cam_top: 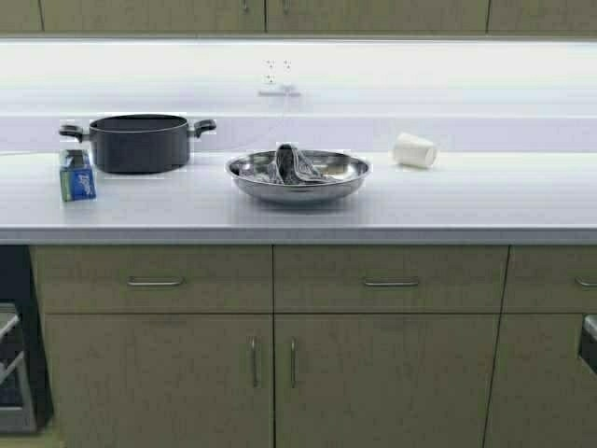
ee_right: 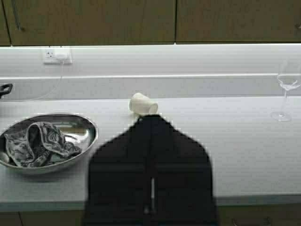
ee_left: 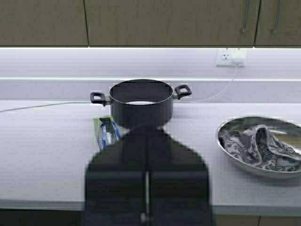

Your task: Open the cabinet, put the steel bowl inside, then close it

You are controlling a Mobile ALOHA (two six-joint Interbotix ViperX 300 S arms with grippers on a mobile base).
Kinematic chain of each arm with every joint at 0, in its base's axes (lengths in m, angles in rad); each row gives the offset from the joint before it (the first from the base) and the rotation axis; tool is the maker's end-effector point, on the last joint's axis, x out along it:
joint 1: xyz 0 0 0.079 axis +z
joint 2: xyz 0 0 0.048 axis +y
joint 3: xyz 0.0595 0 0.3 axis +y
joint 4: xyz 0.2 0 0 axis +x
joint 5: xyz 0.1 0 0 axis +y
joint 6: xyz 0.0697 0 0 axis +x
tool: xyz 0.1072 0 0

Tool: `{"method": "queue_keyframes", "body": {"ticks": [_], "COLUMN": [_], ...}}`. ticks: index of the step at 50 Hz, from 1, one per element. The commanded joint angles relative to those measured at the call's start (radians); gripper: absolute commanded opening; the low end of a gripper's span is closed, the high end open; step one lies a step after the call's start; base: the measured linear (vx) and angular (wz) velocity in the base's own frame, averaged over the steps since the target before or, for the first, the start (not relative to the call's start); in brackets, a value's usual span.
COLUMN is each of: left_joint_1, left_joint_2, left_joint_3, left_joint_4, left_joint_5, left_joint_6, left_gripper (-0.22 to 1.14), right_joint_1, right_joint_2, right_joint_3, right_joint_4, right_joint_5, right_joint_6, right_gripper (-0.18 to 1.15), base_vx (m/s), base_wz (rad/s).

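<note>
Steel bowl (cam_top: 298, 177) on counter (cam_top: 466, 201), cloth (cam_top: 291, 165) inside; pot (cam_top: 138, 142) left of bowl, cup (cam_top: 414, 150) right. Both grippers (ee_left: 146, 141) (ee_right: 151, 136) pressed closed. Cabinet (cam_top: 266, 14) closed.

The steel bowl (cam_top: 298, 176) sits upright on the counter; the cabinet (cam_top: 264, 16) above is shut.

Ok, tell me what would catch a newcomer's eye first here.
The steel bowl sits mid-counter with a crumpled patterned cloth inside. Left of it stands a black pot behind a small blue box; to the right a white paper cup lies tipped over.
</note>
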Motion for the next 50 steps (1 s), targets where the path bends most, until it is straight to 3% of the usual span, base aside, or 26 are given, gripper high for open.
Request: {"method": "queue_keyframes", "body": {"ticks": [1,5,13,50], "left_joint_1": [-0.009,-0.009,-0.011,-0.009], "left_joint_2": [0.008,0.012,0.012,0.026], "left_joint_3": [-0.003,-0.003,0.011,0.029], "left_joint_4": [0.025,0.035,0.040,0.040], "left_joint_5": [-0.003,-0.003,-0.005,-0.012], "left_joint_6": [0.000,-0.006,-0.012,-0.037], "left_gripper": [-0.02,0.07,0.02,0.02], "right_joint_1": [0.005,0.005,0.005,0.003], "right_joint_2": [0.011,0.011,0.009,0.020], "right_joint_3": [0.002,0.003,0.002,0.005], "right_joint_4": [-0.002,-0.002,-0.003,-0.015], "right_joint_5": [0.003,0.014,0.017,0.017], "right_joint_6": [0.000,0.000,0.000,0.002], "right_gripper": [0.02,0.09,0.06,0.06], "base_vx": [0.02,0.02,0.04,0.22], "base_wz": [0.01,0.01,-0.03,0.00]}}
